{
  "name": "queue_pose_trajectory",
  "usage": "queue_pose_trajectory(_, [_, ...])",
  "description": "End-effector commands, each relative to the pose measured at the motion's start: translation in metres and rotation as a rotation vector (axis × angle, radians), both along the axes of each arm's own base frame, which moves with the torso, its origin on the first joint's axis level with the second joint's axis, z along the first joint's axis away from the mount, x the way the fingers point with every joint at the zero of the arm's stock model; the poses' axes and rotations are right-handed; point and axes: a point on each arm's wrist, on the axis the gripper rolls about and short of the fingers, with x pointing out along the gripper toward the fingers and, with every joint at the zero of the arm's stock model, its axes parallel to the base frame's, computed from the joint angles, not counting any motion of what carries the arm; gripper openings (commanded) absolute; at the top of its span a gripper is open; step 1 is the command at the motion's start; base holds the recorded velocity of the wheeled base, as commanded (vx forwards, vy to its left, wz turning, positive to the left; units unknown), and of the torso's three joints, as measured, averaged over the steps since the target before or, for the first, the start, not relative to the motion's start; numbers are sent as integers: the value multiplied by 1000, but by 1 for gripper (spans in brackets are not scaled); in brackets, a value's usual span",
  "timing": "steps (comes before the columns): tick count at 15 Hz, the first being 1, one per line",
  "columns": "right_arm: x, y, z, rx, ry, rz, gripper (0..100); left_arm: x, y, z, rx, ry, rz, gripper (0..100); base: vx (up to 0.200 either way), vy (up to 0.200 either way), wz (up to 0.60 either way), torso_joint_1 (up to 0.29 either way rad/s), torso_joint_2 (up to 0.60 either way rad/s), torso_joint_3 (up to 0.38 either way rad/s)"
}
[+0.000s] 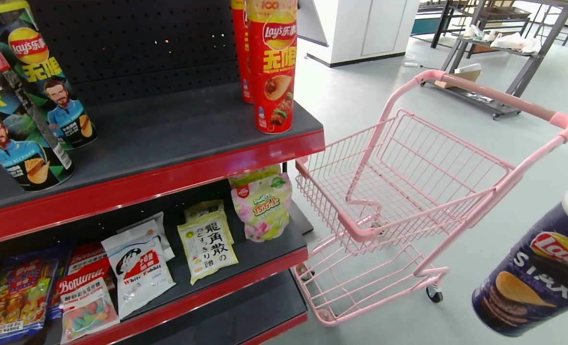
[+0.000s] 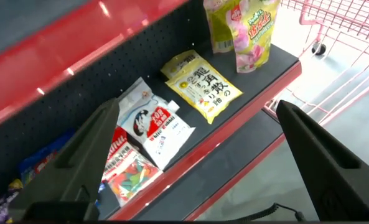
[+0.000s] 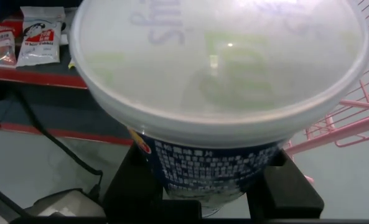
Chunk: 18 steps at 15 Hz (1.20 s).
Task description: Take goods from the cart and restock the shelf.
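Closest in, the right claw (image 3: 209,193) is clamped round a purple chip can (image 1: 533,268), which hangs tilted, lid up and outward, low on the right. The shelf's upper board (image 1: 169,134), where red chip cans (image 1: 272,67) stand, lies up and leftward, across the pink cart (image 1: 408,182). The left claw (image 2: 196,109) gapes wide, nearer the shelf, by the lower board's snack bags (image 2: 203,84). Grey floor (image 1: 360,86) and metal racks (image 1: 494,57) lie beyond.

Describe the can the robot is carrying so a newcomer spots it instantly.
Find the pink cart; right of it the right gripper holds a tilted can. It alone is dark purple with a white lid; the shelf holds red cans and green-black cans.
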Motion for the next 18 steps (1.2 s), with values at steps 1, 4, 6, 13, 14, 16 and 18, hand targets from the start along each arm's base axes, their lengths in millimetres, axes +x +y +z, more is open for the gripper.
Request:
queue_pose_trajectory(1, [3,1,-3,-4,20,1,0,0,0,1,4,-3,-2,100,0,0,0,144,-491,-344])
queue_pose_trajectory(4, [3,1,-3,-4,22,1,0,0,0,1,4,-6,-1,100,0,0,0,170,-535,-367])
queue_pose_trajectory(6, [4,1,-2,-4,20,1,0,0,0,1,4,-6,-1,100,0,0,0,188,-559,-376])
queue_pose_trajectory(13, [12,2,4,-10,20,-20,0,1,0,1,38,-6,-6,100,-114,0,0,182,-475,-300])
queue_pose_trajectory(14, [12,2,4,-10,20,-21,0,1,0,1,38,-6,-6,100,-200,0,0,12,-41,-22])
queue_pose_trajectory(16, [12,2,4,-12,22,-27,0,0,0,1,38,-8,-8,100,-200,0,0,-2,-27,-14])
queue_pose_trajectory(18, [12,1,4,-15,21,-39,0,0,0,1,38,-8,-11,100,0,0,0,0,0,0])
